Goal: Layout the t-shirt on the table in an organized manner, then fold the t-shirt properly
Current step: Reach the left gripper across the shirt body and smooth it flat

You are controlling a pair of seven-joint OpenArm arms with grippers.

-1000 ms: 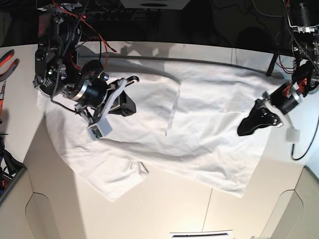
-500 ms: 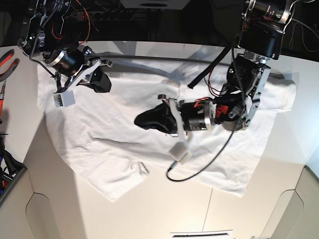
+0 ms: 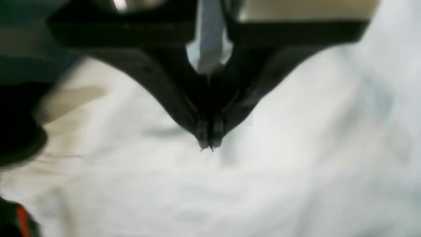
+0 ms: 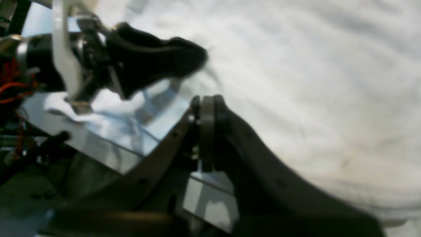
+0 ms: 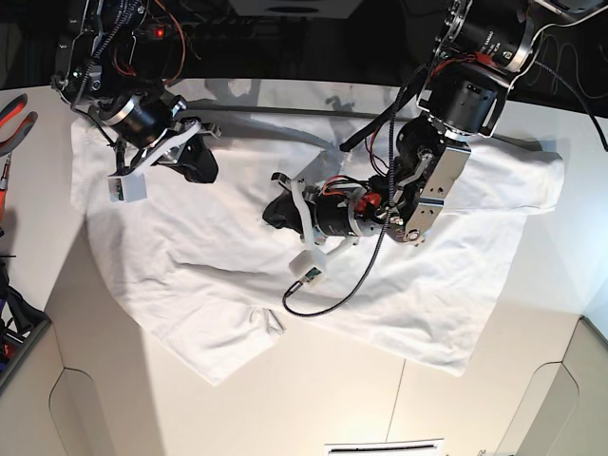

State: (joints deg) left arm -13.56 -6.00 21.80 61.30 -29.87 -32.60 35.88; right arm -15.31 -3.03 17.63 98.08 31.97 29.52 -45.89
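Observation:
The white t-shirt (image 5: 228, 256) lies spread and wrinkled on the white table (image 5: 313, 399), one sleeve reaching far right. My left gripper (image 5: 274, 211) reaches over the shirt's middle. In the left wrist view it (image 3: 207, 146) is shut with its tips above the cloth (image 3: 296, 148), and no fabric shows between them. My right gripper (image 5: 201, 163) is over the shirt's upper left part. In the right wrist view it (image 4: 205, 100) is shut and empty above the shirt (image 4: 312, 82), with the left gripper (image 4: 197, 59) ahead of it.
A dark rod (image 5: 285, 112) runs along the back of the table. Red-handled pliers (image 5: 14, 119) and a dark bin (image 5: 14, 342) are at the left edge. A black cable (image 5: 332, 294) loops over the shirt. A white sheet (image 5: 380, 446) lies at the front edge.
My left gripper swung from the shirt's right hem to its middle, then edged left. My right gripper moved from the shirt's left chest up toward the back left. The right sleeve now lies spread out.

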